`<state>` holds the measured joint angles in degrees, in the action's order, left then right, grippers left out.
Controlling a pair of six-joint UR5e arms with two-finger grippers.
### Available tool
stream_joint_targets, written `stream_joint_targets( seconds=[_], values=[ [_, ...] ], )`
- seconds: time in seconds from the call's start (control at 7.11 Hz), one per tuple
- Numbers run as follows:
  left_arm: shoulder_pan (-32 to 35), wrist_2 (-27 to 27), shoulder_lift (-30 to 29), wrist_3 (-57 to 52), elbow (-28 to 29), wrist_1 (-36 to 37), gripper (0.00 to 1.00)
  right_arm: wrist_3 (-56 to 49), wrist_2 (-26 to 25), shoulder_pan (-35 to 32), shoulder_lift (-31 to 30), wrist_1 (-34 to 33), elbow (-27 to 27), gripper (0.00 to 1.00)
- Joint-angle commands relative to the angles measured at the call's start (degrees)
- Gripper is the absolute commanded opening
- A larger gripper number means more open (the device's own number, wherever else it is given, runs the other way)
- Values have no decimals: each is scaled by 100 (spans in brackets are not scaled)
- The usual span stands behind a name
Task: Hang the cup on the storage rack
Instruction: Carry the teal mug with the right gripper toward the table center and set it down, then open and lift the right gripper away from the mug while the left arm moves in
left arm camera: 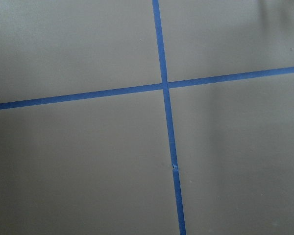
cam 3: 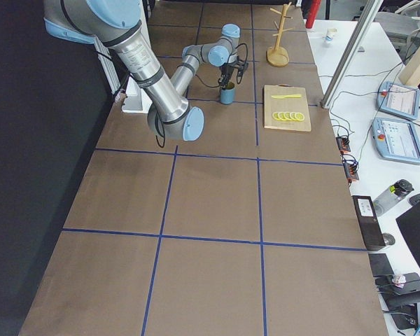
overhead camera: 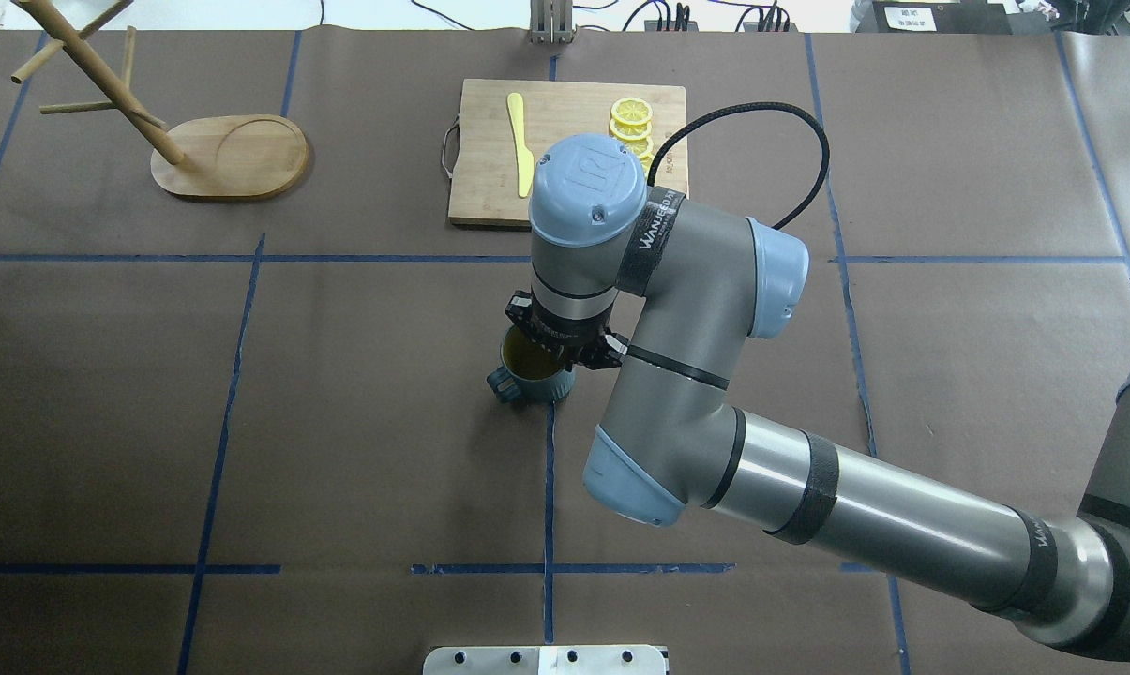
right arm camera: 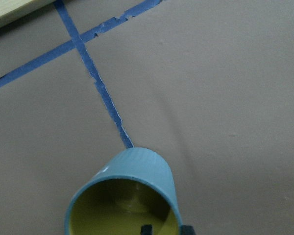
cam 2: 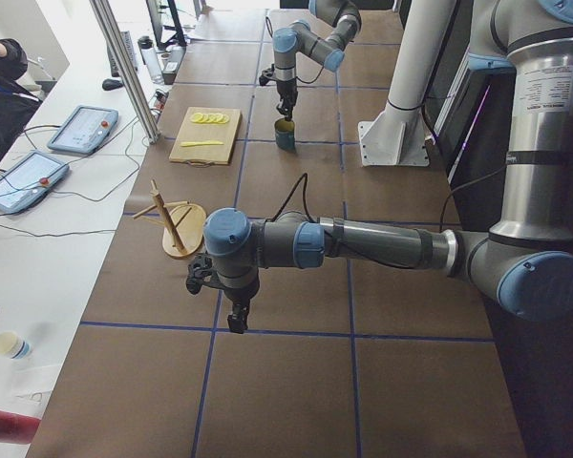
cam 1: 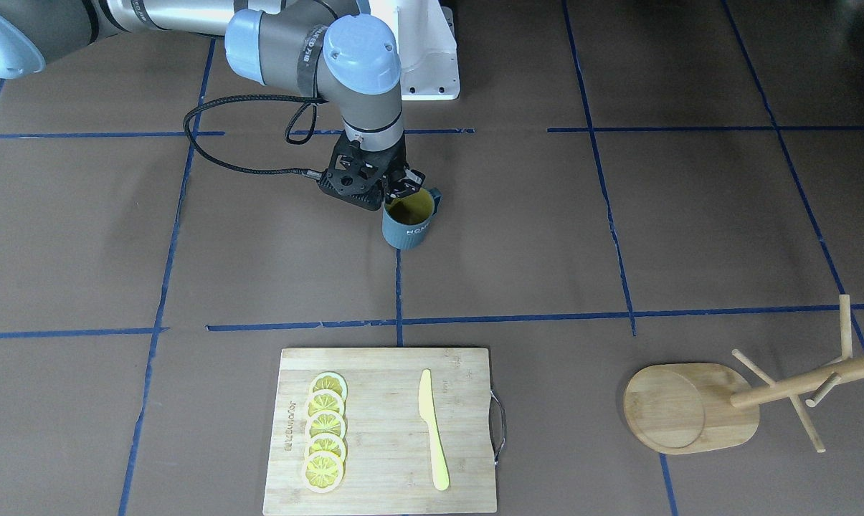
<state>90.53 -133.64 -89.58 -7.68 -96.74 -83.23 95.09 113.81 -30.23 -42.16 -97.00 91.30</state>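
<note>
The cup (cam 1: pixel 408 228), dark blue-grey and ribbed with a yellow inside, stands upright near the table's middle. My right gripper (cam 1: pixel 401 192) points down onto its rim. In the right wrist view one fingertip (right arm camera: pixel 146 228) is inside the cup (right arm camera: pixel 132 166) and the other is outside its wall, slightly open around the rim. The storage rack (cam 1: pixel 690 408), a light wooden mug tree, stands far off at the table's far corner on my left (overhead camera: pixel 232 155). My left gripper (cam 2: pixel 237 320) hangs over bare table, seen only from the side, so I cannot tell its state.
A bamboo cutting board (cam 1: pixel 388 466) lies at the far edge with lemon slices (cam 1: pixel 325 430) and a yellow knife (cam 1: pixel 432 430) on it. The right arm's black cable (cam 1: pixel 209 154) loops beside the wrist. The robot's white base (cam 1: pixel 432 64) is behind the cup.
</note>
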Motion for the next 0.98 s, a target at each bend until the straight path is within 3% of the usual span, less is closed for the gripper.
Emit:
stream_joint_targets(
  seconds=[0.0, 0.28, 0.7, 0.84],
  values=[
    [0, -13, -15, -6, -46, 0, 100, 115, 27, -44, 15, 15, 150, 100],
    [-17, -923, -24, -24, -213, -70, 100, 115, 114, -228, -2, -46, 501, 100],
    [-105, -980, 55, -23, -1196, -70, 100, 62, 317, -640, -309, -73, 1072, 100],
    [-497, -1302, 38, 64, -1337, -53, 100, 19, 448, -868, -545, -64, 1292, 100]
  ],
)
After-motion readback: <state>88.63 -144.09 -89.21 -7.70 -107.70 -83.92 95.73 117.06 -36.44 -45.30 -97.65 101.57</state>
